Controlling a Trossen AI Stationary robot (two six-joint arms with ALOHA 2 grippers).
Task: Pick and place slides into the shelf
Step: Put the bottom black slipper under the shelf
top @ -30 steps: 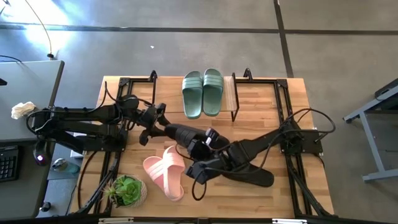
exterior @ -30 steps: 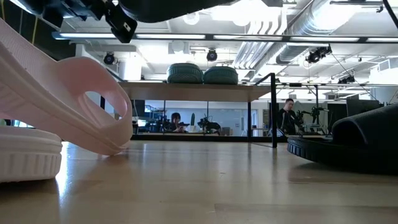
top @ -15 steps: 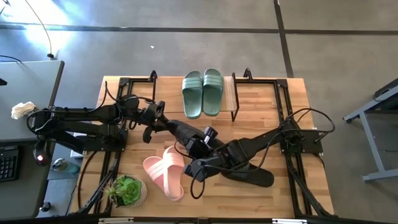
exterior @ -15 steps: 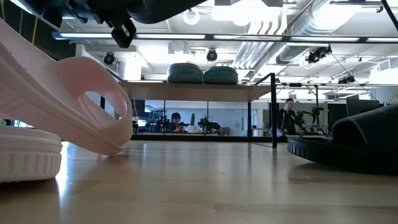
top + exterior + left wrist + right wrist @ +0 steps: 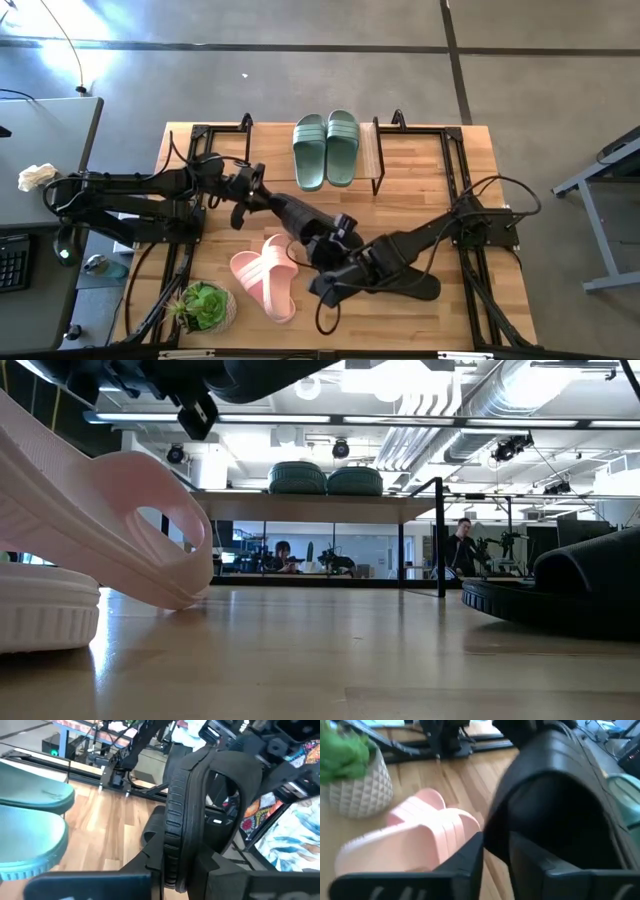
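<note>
A: Where were the slides?

B: In the high view, the sage green pair [image 5: 325, 148] lay side by side on the shelf [image 5: 372, 158], at the upper middle of the frame. The light pink pair [image 5: 266, 277] sat at the lower left of the wooden table [image 5: 470, 150], one slide leaning on the other, near a potted plant [image 5: 204, 305]. One black slide [image 5: 410, 283] lay flat at the lower middle.

A: And the grippers?

B: Both met at the middle of the frame. The left gripper [image 5: 182, 870] had its fingers [image 5: 222, 880] clamped on the sole of the other black slide [image 5: 200, 810], which stood on its edge above the table. The right gripper [image 5: 495, 855] was opening at the wide strap of that same slide, with the pink pair and the plant's white pot [image 5: 357, 790] behind it.

A: Could any brand or writing be read?

B: No. The straps showed only ribs, and I could not read any letters.

A: And the low view?

B: A pink slide filled the left side, a black one the right, and people stood in the room far behind.
</note>
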